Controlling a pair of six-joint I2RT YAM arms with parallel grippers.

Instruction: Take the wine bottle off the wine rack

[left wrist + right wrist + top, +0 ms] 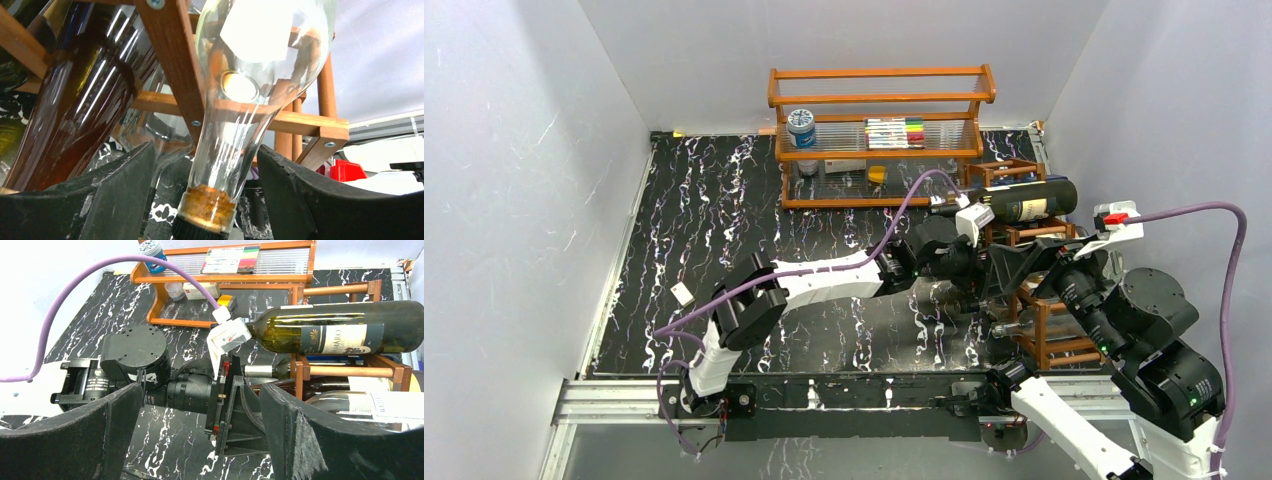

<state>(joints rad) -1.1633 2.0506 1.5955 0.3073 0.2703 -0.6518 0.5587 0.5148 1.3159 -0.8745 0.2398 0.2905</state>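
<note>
Left end effector [205,197] was spread, fingers either side of the neck of a clear glass wine bottle [235,125], gaps both sides, not pinching. Right end effector [200,440] gaped wide, nothing btwn. Black white-veined bench [724,220] carried a reddish-brown wooden lattice wine rack [345,371] at its right. The clear bottle lay in a lower cell, and a dark green labelled bottle [340,332] lay across the top.

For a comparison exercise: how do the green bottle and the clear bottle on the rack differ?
The green bottle is dark; the clear bottle is see-through. The green bottle lies atop the wine rack; the clear bottle sits lower, neck inside the open left gripper. Both lie on their sides.
</note>
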